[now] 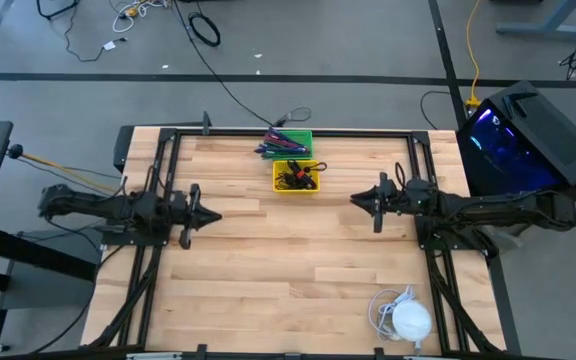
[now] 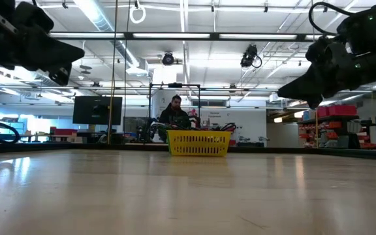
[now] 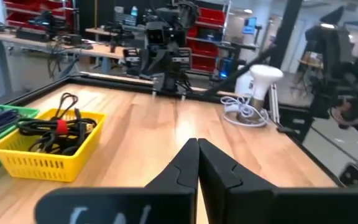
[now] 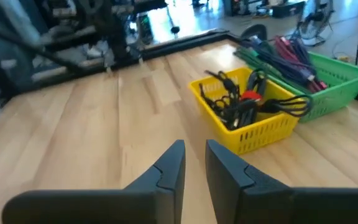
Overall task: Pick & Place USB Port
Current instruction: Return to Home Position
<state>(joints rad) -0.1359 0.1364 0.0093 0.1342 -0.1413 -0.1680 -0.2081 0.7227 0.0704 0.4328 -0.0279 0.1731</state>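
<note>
A yellow basket [image 1: 296, 178] of tangled black cables with a red piece [image 4: 248, 96] stands on the wooden table toward its far edge. I cannot single out a USB port among them. My left gripper [image 1: 215, 215] hovers over the table's left half, pointing level toward the right, fingers shut [image 3: 197, 149] and empty. My right gripper [image 1: 354, 200] hovers opposite it over the right half, pointing left and slightly down. Its fingers [image 4: 194, 152] stand a narrow gap apart with nothing between them. Both are clear of the basket.
A green basket [image 1: 290, 143] of coloured cables stands just behind the yellow one. A white domed thing with a coiled white cord [image 1: 408, 322] sits at the near right corner. A black frame [image 1: 268, 131] rims the table. A person [image 2: 176, 111] sits beyond the far edge.
</note>
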